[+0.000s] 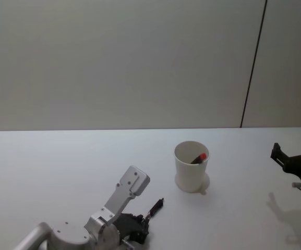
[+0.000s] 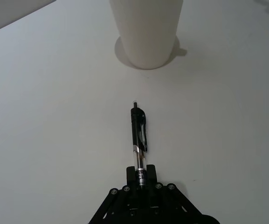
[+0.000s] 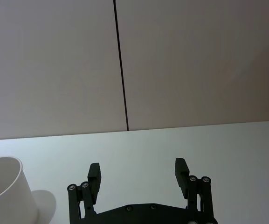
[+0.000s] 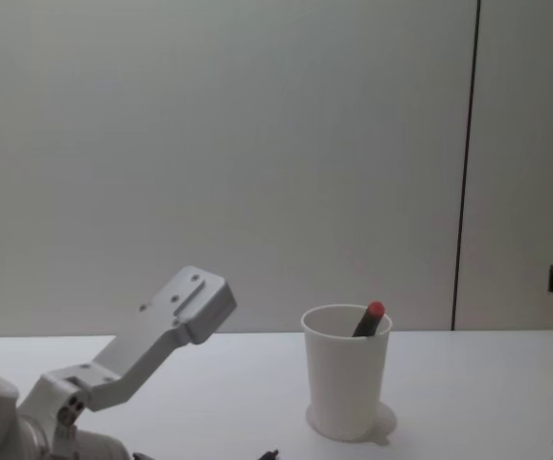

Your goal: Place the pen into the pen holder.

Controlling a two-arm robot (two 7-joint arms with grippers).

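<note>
Left gripper (image 2: 141, 176), low over the table (image 2: 41, 116), clamped the black pen (image 2: 138, 135) aimed at the pen holder (image 2: 147, 32), while the right gripper (image 3: 139, 170) hovered, jaws spread.

**Hidden and cropped parts**

Pen (image 2: 139, 140): one end buried between the left gripper (image 2: 141, 179) fingers.
Pen holder (image 2: 146, 32): rim cut off by the left wrist view's edge.
Red-tipped pen (image 1: 199, 158) inside it: body hidden behind the holder's wall.
Right gripper (image 1: 295, 152): cropped at the head view's right edge.

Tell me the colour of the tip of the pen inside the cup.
Red; the tip shows best in the head view.
</note>
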